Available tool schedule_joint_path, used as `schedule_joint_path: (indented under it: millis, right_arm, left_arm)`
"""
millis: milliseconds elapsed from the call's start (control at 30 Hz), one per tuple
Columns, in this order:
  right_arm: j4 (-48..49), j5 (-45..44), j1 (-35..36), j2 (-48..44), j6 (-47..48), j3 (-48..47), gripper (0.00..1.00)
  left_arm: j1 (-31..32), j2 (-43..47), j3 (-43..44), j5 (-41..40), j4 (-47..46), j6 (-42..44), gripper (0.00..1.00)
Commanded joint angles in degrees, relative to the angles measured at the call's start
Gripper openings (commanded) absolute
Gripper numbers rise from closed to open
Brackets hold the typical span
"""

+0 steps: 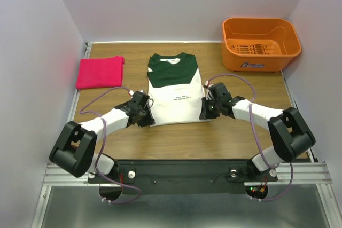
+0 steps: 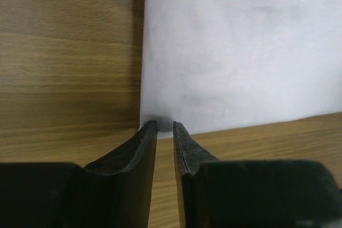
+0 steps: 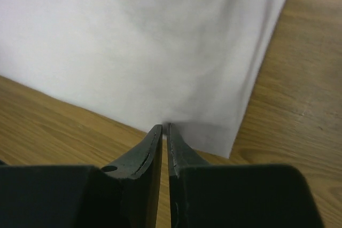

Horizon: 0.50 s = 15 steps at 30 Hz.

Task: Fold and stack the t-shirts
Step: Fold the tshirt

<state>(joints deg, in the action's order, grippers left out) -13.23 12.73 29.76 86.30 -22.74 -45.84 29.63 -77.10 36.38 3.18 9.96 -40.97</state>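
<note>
The white t-shirt with the dark green yoke [image 1: 176,108] lies flat in the middle of the wooden desk [image 1: 219,142]. Its collar points to the far edge and its hem lies nearest the arms. Its two long sides run straight, and a small line of black print sits at mid-chest, too small to read. The plain pink-red t-shirt [image 1: 100,72] lies folded into a rough square at the far left of the desk, well apart from the white one. An orange plastic basket [image 1: 257,63] stands in the far right corner.

Both arms reach in to the hem of the white shirt, one at each near corner. The left gripper [image 2: 165,125] has its tips at the lower left corner of the cloth. Its jaws stand a narrow slit apart, and wood shows through the gap. The right gripper [image 3: 164,126] meets the hem just beside the lower right corner, with its jaws almost together. I cannot tell whether any cloth is pinched between them.
</note>
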Motion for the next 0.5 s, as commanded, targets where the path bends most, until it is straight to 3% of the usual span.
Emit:
schedule_joint_path:
  millis: [0, 267, 467]
  right_arm:
    - [1.9, -1.74, -2.24, 1.41, 0.07, 3.21, 0.13]
    - [1.81, -2.19, -6.99, -2.7, -1.34, 5.16, 0.11]
    - [1.9, -3.23, -7.52, -4.13, -0.55, -5.29, 0.12]
  left_arm:
    - [0.08, -1.29, -1.48, -0.1, -1.52, -2.36, 0.28]
    - [-0.01, 2.03, -1.76, -2.65, 1.81, -1.92, 0.26]
    - [-1.84, 3.72, 6.67, -6.96, 1.47, 2.29, 0.3]
